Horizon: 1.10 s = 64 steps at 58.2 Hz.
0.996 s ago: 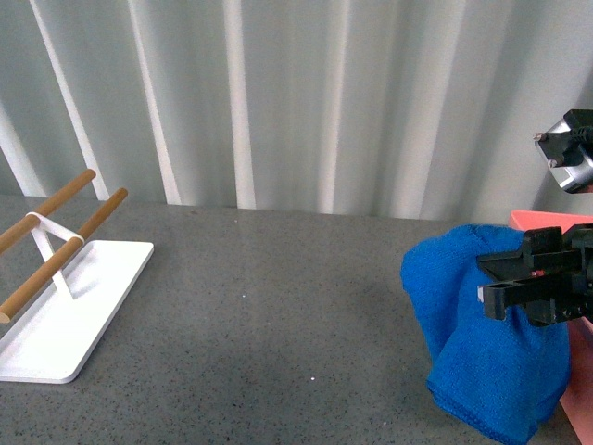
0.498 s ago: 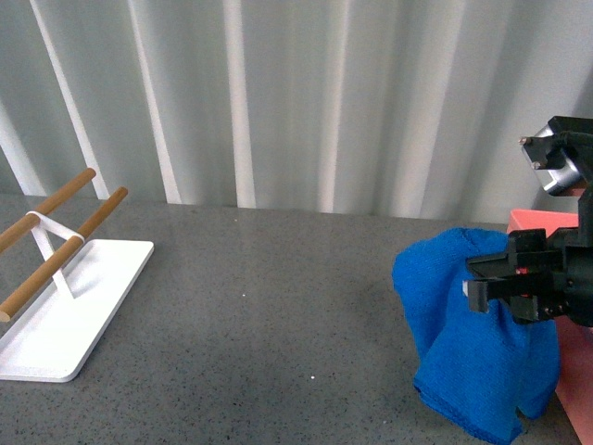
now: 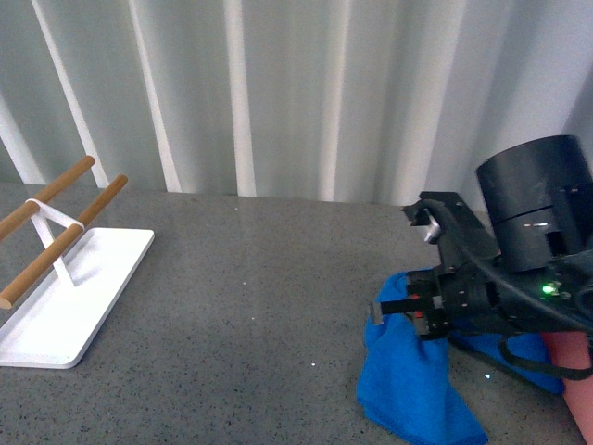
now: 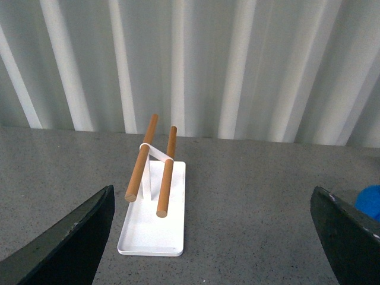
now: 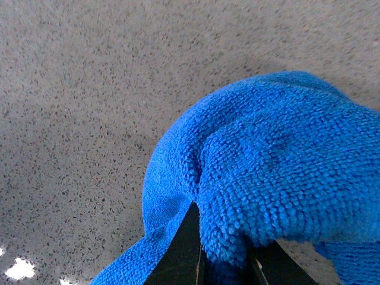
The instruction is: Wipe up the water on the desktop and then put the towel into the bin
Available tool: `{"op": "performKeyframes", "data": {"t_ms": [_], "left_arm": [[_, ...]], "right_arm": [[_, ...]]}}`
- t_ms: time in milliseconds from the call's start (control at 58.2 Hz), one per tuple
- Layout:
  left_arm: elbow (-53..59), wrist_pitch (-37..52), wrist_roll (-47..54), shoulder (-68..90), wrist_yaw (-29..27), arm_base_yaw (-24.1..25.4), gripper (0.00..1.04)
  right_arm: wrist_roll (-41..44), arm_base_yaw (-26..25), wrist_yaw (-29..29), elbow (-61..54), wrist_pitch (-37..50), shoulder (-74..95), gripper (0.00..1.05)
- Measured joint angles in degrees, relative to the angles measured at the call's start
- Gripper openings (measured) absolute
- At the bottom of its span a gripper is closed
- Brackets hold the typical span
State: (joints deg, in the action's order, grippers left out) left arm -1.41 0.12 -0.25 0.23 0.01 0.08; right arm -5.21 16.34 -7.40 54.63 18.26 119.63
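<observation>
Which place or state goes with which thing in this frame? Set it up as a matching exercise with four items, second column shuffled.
Things:
1. towel
2. left gripper
3. rack
4. bin

Places or states:
a. open, holding nothing
b. salmon-pink, at the right edge of the front view
c. blue, pinched in the right gripper
d. white, with two wooden rods, standing on the desktop

Pairs: 1-c, 2-a, 3-d, 4-b.

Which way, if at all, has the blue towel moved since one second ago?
Yes. In the front view the towel has moved left, toward the white rack and away from the bin, and lower, down to the desktop.
</observation>
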Motion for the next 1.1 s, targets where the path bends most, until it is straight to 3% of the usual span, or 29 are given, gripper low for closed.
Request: {"op": "performKeyframes", "data": {"t_ms": [361,704,1099], "left_arm": [[0.0,0.0,0.0,0.0,0.0,0.0,0.98],[0.0,0.0,0.0,0.0,0.0,0.0,0.98],[0.0,0.0,0.0,0.0,0.0,0.0,0.98]], "right_arm": [[-3.7,3.2,-0.6,4.8,1.2,8.3,0.06],[-3.8,-0.4,-2.4,6.2,2.9,10.9,0.06],[0.1,-3.1,-1.5,17.9,1.9,17.4,0.06]]}}
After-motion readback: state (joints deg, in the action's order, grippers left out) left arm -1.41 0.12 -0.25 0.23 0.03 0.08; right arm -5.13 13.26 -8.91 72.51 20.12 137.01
